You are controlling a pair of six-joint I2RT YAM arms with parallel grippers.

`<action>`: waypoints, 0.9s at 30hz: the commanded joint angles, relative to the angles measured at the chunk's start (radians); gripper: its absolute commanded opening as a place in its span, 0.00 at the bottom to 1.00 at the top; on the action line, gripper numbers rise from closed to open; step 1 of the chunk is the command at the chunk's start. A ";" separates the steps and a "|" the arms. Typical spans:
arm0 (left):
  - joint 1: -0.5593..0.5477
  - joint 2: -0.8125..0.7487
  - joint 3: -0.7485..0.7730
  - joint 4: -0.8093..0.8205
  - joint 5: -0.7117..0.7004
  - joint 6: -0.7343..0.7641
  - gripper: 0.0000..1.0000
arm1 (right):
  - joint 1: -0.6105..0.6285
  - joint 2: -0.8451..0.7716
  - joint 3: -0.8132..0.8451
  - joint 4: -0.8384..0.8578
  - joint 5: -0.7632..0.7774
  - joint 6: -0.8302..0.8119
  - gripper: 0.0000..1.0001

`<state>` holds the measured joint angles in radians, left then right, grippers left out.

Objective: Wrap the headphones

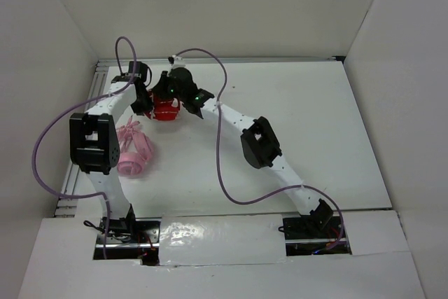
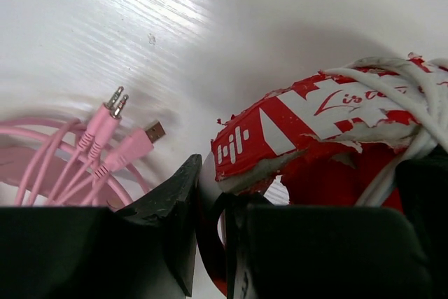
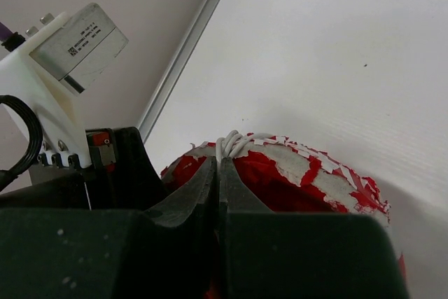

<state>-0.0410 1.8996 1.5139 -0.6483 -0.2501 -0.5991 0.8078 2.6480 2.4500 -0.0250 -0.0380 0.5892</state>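
The red headphones (image 1: 166,110) lie at the back left of the table, between my two grippers. In the left wrist view the red headband (image 2: 308,113) with white lettering and peeling skin fills the right side, and the white cable (image 2: 413,96) is wound around it. My left gripper (image 2: 210,197) (image 1: 145,101) is shut on a red part of the headphones that sits between its jaws. My right gripper (image 3: 219,164) (image 1: 171,93) is shut on the white cable (image 3: 238,142), whose strands come out at its fingertips, on top of the red headphones (image 3: 301,180).
Pale pink headphones (image 1: 133,149) lie left of centre, near the left arm. Their pink cables and plugs (image 2: 105,152) lie just left of my left gripper. A metal rail (image 3: 185,54) and white walls close off the back and left sides.
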 commanded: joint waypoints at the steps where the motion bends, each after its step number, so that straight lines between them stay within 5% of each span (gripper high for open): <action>1: 0.003 0.004 0.051 0.151 0.011 0.021 0.00 | 0.036 0.039 0.029 0.060 -0.023 0.127 0.04; 8: 0.020 0.070 0.118 0.047 -0.038 -0.039 0.00 | 0.050 0.076 0.007 0.059 -0.117 0.279 0.03; 15: 0.030 0.081 0.117 -0.056 -0.121 -0.146 0.02 | 0.088 0.099 0.009 0.033 -0.135 0.261 0.05; 27: 0.036 0.072 0.109 -0.134 -0.190 -0.191 0.32 | 0.137 0.043 -0.086 -0.013 -0.159 0.336 0.08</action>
<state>-0.0116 1.9987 1.5677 -0.9012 -0.4076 -0.6895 0.8600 2.7358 2.4279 0.0193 -0.0937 0.8757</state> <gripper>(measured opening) 0.298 0.082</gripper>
